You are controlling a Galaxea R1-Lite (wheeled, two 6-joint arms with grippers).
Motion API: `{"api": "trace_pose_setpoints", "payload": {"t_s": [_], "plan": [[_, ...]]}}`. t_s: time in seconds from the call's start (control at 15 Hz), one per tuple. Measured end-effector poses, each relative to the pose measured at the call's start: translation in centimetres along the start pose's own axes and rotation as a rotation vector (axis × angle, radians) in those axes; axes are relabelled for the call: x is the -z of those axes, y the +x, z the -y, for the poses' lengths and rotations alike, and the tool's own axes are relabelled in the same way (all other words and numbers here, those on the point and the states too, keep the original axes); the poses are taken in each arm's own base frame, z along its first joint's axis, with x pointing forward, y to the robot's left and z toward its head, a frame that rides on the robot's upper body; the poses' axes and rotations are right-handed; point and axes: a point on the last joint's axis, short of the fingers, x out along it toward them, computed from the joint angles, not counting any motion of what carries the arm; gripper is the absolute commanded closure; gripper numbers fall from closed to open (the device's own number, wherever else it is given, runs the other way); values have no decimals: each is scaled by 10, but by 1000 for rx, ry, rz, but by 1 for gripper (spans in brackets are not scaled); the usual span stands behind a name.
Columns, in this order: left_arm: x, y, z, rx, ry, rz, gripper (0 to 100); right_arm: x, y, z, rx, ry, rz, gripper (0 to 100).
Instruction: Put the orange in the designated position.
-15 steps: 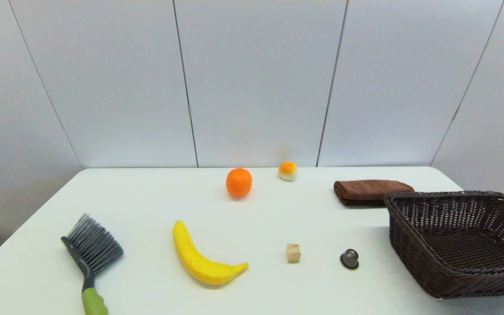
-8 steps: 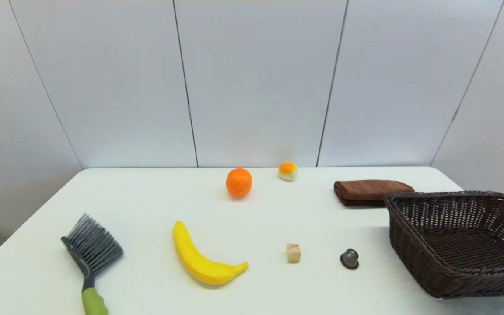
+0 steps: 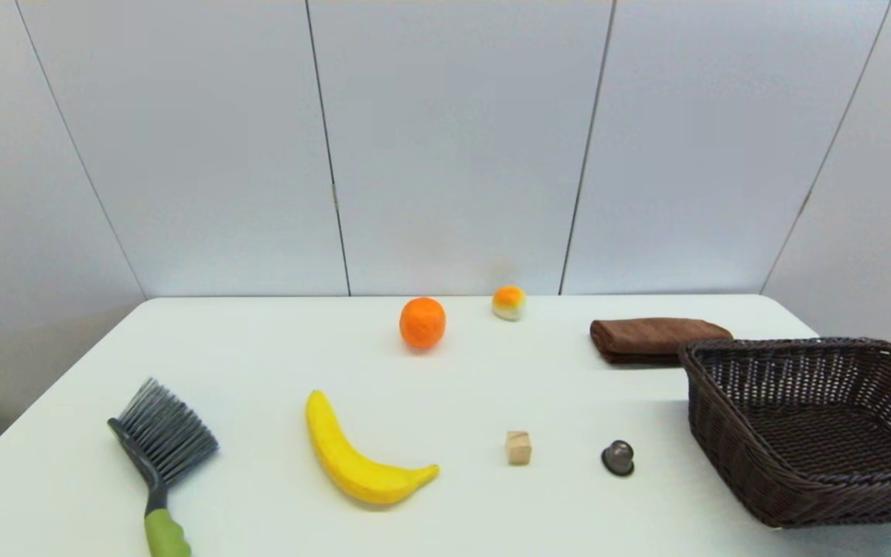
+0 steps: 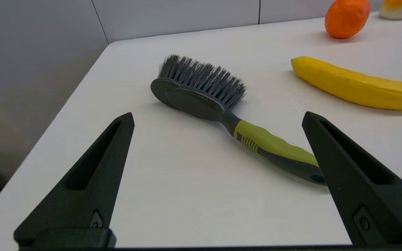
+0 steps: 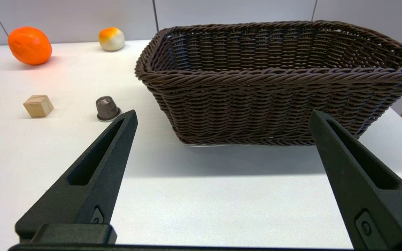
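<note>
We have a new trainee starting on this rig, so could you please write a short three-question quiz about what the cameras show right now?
1. True or false: the orange lies inside the basket.
2. Which lies nearest the wooden cube? A) brush B) dark capsule C) brown cloth
3. Fill in: the left gripper and right gripper are both ____.

Key:
1. False; it sits on the table, near the far edge.
2. B
3. open, holding nothing
</note>
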Motion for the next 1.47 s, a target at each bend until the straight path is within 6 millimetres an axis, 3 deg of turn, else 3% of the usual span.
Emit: {"api": "trace_pose_setpoints", "payload": {"t_s": [0.13,0.4,0.67,1.0,1.27,1.47], "plan": [[-14,3,-2,5,9,-22,0,0,0,0,0,0,0,0],[-62,14,-7,67,30,-21,0,0,0,0,0,0,0,0],[-116,47,-14,117,42,-44,0,0,0,0,0,0,0,0],[-181,117,-10,255,48,-77,0,0,0,0,0,0,0,0],[-206,200,12,348,59,-156,0,0,0,0,0,0,0,0],[-212,266,43,421,72,-207,0,0,0,0,0,0,0,0]]}}
